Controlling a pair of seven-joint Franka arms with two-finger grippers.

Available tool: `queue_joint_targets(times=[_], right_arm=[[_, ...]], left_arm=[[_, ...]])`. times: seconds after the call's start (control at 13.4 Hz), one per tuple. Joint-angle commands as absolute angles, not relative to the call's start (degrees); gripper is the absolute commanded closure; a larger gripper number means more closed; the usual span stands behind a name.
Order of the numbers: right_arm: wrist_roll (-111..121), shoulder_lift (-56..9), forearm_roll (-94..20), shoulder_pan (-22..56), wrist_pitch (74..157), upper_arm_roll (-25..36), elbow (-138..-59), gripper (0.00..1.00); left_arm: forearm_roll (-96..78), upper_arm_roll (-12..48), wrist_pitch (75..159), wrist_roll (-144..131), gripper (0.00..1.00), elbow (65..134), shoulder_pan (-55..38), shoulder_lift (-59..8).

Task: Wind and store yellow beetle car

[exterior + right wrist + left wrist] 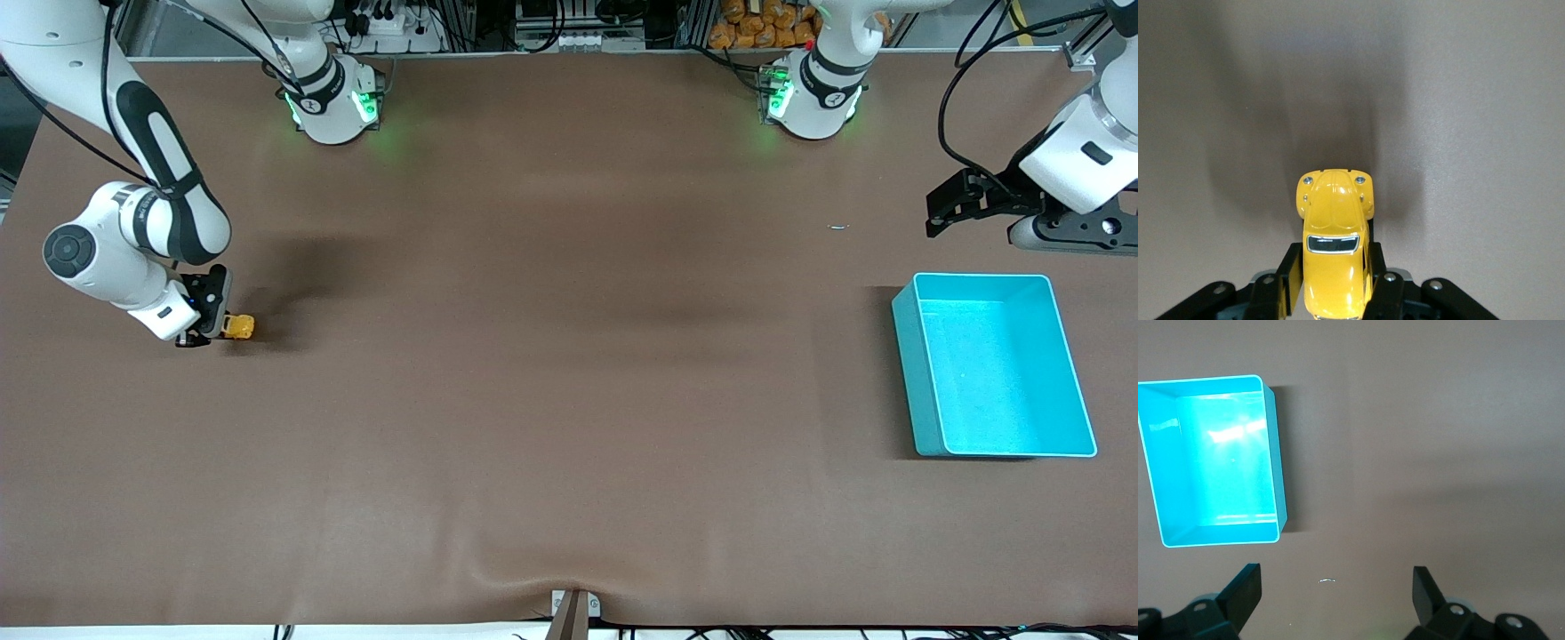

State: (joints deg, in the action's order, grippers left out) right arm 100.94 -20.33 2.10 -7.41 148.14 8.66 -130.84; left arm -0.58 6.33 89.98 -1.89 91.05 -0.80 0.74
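The yellow beetle car rests on the brown table at the right arm's end, its wheels on or just above the cloth. My right gripper is opening around the car's rear half, one black finger on each side. In the right wrist view the yellow beetle car points away from the right gripper, hood and windscreen showing. The teal bin stands empty at the left arm's end. My left gripper hangs open over the table beside the bin's edge nearest the robots, holding nothing; the left gripper looks down at the bin.
A tiny pale scrap lies on the cloth toward the left arm's end, and the same scrap shows between the left fingers' tips. The cloth bulges slightly at the table's front edge by a bracket.
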Motion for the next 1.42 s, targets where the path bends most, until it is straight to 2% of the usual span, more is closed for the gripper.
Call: queue_joint_targets(times=[0.0,0.15,0.22,0.37,0.6,1.34], right_arm=[[103.1,-24.2,1.0,-9.3,145.6,8.1,-128.1,0.39],[102.8,-24.2,0.9,-9.3,139.3,8.1,-124.0,0.18],[102.8,-24.2,0.1,-9.6,135.3,8.1,-121.4,0.00],[103.2,-24.1,-3.0,-10.4,128.1,8.2,-116.7,0.00],[103.2,-24.1,-3.1,-11.9,122.6,8.2,-112.9,0.00],[103.1,-23.6,-4.7,-13.2,119.4,8.2,-111.3,0.00]], left_arm=[[-1.3,6.4,89.4,-0.8,0.00,90.7,-0.4,1.1],[-1.3,6.4,89.4,-0.8,0.00,90.7,-0.4,1.1],[-1.3,6.4,89.5,-0.9,0.00,90.7,-0.4,1.1],[-1.3,6.4,89.4,-0.8,0.00,90.7,-0.4,1.1],[-1.3,6.4,89.4,-0.8,0.00,90.8,-0.4,1.1],[-1.3,6.4,89.4,-0.8,0.00,90.8,-0.4,1.1]])
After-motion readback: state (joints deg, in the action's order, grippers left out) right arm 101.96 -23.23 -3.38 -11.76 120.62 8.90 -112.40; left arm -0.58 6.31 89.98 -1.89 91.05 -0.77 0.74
